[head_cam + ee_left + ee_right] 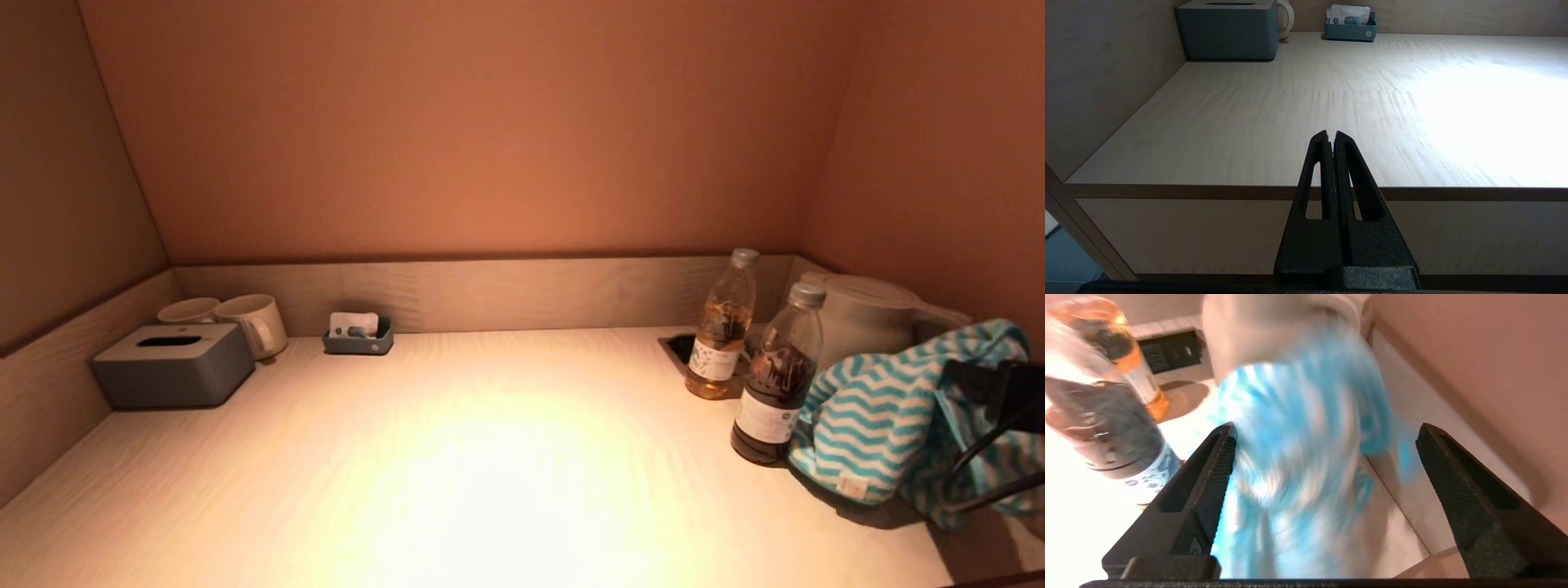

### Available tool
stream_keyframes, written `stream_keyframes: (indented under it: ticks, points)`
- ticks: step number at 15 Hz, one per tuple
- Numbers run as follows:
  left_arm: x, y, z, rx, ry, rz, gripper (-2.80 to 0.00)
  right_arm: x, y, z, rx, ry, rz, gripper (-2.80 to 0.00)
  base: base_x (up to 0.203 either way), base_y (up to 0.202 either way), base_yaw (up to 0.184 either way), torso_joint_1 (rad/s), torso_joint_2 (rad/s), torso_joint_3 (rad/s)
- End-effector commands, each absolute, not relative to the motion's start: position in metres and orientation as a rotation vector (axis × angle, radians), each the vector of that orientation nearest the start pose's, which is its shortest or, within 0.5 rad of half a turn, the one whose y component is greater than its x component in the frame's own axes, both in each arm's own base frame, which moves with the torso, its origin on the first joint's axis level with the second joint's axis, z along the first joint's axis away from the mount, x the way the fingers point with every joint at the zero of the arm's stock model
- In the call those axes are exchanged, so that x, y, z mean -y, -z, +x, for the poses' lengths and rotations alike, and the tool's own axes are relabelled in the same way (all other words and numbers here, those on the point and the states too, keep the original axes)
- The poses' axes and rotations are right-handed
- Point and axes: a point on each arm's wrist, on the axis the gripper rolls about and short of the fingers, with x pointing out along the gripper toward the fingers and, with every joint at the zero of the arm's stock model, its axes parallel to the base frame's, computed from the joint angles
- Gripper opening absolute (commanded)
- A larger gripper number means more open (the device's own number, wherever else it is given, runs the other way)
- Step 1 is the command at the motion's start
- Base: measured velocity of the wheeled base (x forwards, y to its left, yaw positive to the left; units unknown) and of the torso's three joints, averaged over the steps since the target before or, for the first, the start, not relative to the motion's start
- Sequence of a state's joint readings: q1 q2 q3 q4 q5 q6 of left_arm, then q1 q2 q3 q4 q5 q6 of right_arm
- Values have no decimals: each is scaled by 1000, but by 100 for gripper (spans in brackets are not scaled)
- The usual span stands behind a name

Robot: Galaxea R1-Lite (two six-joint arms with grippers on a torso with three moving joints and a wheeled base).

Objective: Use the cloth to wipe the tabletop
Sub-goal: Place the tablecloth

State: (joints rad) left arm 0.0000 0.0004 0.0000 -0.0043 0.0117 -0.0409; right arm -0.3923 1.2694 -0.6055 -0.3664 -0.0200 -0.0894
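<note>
The blue-and-white zigzag cloth [873,425] is bunched in a heap at the tabletop's [490,457] right end, just right of the dark bottle. My right gripper [967,384] is at the cloth's right side. In the right wrist view this gripper [1327,428] is open wide, with the cloth [1298,457] blurred between the two fingers. I cannot tell whether the fingers touch it. My left gripper [1331,134] is shut and empty. It hangs in front of the tabletop's [1290,102] front edge, at the left, out of the head view.
A dark bottle [775,384], an amber bottle [720,327] and a white kettle [865,314] stand close by the cloth. A socket recess [682,347] lies behind the bottles. A grey tissue box [173,363], two mugs [253,322] and a small tray [357,335] stand at the back left.
</note>
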Motion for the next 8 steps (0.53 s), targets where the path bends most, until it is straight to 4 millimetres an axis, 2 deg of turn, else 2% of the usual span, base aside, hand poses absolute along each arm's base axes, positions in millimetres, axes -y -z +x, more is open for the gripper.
stream_keyframes:
  ticks: [1,6,8]
  points:
    - [0,-76,-23,5,-12,-41,-280,70,-216,168,-269,391,-49,0,0,0,0,0,0,0]
    - [0,-76,-23,5,-12,-41,-280,79,-207,189,-324,385,-33,0,0,0,0,0,0,0]
    - [0,-76,-23,5,-12,-41,-280,78,-206,188,-326,373,-28,0,0,0,0,0,0,0]
